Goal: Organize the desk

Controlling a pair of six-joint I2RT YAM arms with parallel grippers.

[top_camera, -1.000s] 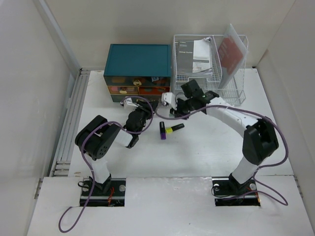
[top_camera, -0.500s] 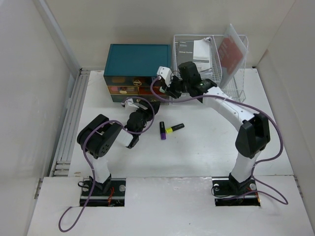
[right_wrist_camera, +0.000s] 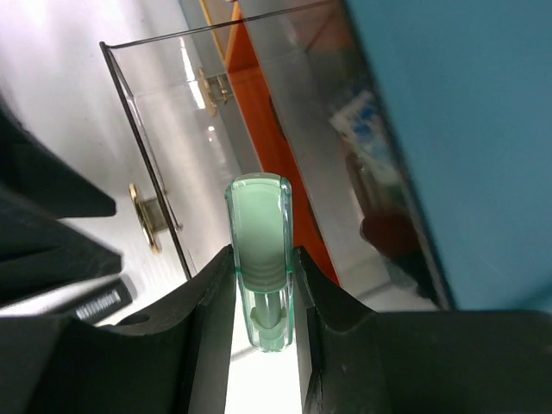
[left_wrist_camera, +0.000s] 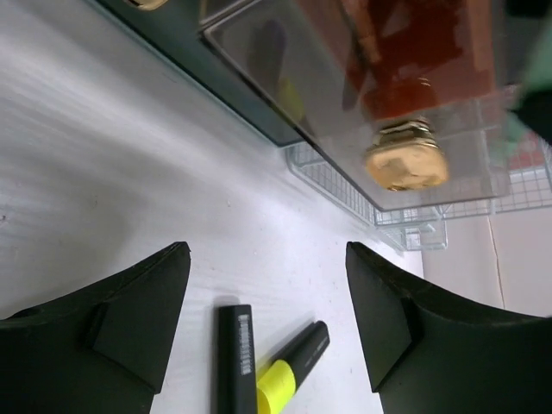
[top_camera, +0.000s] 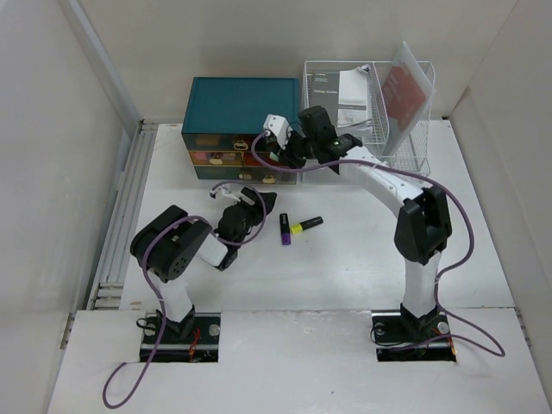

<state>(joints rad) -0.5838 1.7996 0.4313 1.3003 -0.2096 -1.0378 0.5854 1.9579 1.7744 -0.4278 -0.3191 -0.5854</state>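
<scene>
While the right gripper (right_wrist_camera: 259, 263) is clamping a pale green translucent cylinder (right_wrist_camera: 259, 216) between its jaws in front of the teal drawer box (top_camera: 241, 103) at the far edge of the desk (top_camera: 362, 267), the left gripper (left_wrist_camera: 266, 259) is hovering low with its jaws wide apart. Just ahead of it, a dark marker (left_wrist_camera: 236, 362) and a yellow highlighter (left_wrist_camera: 289, 366) are lying close together near the middle of the white worktop, which is spreading under both arms.

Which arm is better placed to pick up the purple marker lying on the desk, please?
Left. The left fingers are open near the purple marker; the right fingers are shut on a green tube at the teal drawer box.
</scene>
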